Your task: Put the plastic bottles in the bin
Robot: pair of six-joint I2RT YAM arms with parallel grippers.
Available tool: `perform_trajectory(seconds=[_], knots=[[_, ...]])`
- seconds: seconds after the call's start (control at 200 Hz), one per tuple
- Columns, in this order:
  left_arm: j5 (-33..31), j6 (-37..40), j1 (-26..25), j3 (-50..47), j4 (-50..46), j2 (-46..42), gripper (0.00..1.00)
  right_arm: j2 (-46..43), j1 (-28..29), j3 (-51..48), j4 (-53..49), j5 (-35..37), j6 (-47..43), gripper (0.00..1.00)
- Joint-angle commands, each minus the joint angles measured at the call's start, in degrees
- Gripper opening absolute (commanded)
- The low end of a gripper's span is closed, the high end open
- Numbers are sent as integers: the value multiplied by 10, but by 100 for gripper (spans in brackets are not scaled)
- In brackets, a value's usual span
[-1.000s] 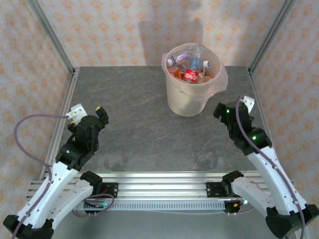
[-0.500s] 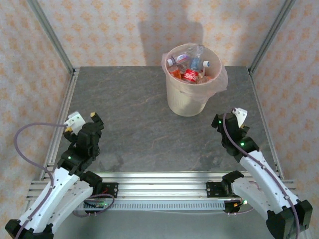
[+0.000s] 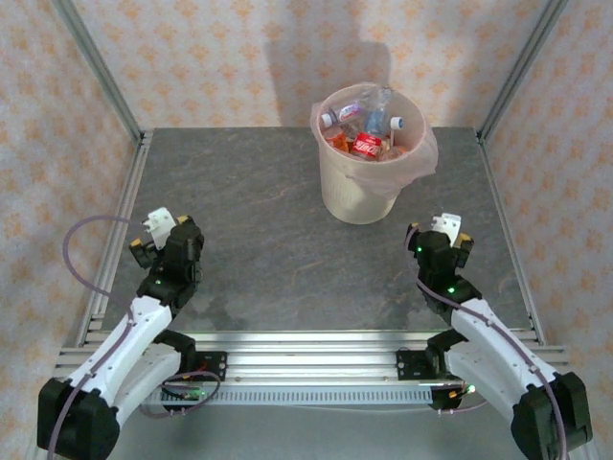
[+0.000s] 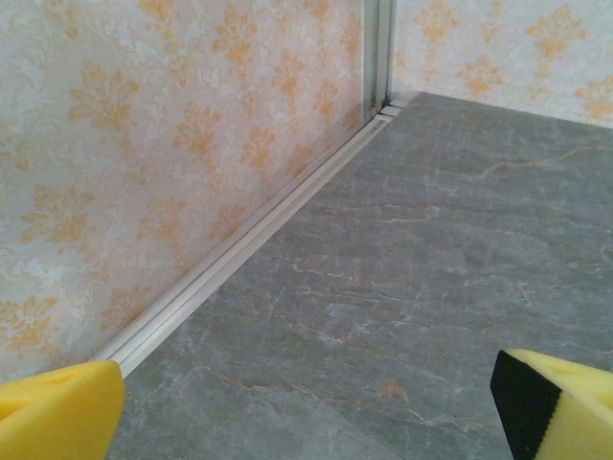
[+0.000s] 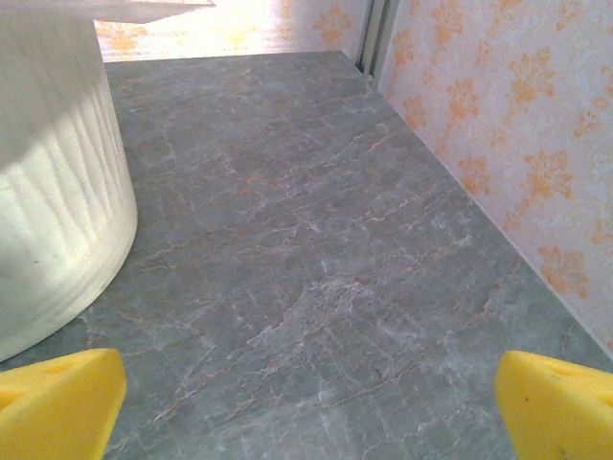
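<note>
While both of my arms sit folded low at the near edge of the table (image 3: 259, 220), the plastic bottles (image 3: 369, 144) lie heaped inside the bin (image 3: 369, 201), which stands upright toward the far right of the grey, stone-patterned surface. From above I can pick out a red Coca-Cola label, a couple of white caps and some orange-brown bodies, all within the pinkish bag (image 3: 422, 158) folded over the rim.

My left claw (image 3: 165, 238) is over the near left part of the table, well apart from the bin and close to the aluminium rail (image 3: 130, 182) along the left edge. From its wrist, this left claw (image 4: 306, 407) is spread wide. Its yellow pads (image 4: 57, 412) sit at either side with bare table (image 4: 460, 287) between them, and the wallpapered wall (image 4: 144, 144) runs alongside.

My right claw (image 3: 439, 241) is at the near right, nearer the bin but not touching it. From its wrist, this right claw (image 5: 306, 398) also stands wide apart and grips nothing. The yellow pads (image 5: 560, 398) frame bare table (image 5: 306, 240), and the bin (image 5: 57, 211) rises with its ribbed white wall at the left.
</note>
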Motion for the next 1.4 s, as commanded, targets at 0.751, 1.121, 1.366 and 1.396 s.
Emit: perform_trajectory(seconds=[0.751,1.121,1.366,1.396], knots=[[206,133,91,-57,395,250,100,241,-152,-12,345,-182,-53,99],[282,129,92,-61,428,263,100,318,-160,-4,412,-244,-34,99],[297,131,92,-52,472,321,100,360,-160,2,432,-260,-41,99],[300,130,92,-50,475,329,100,364,-160,1,437,-261,-41,99]])
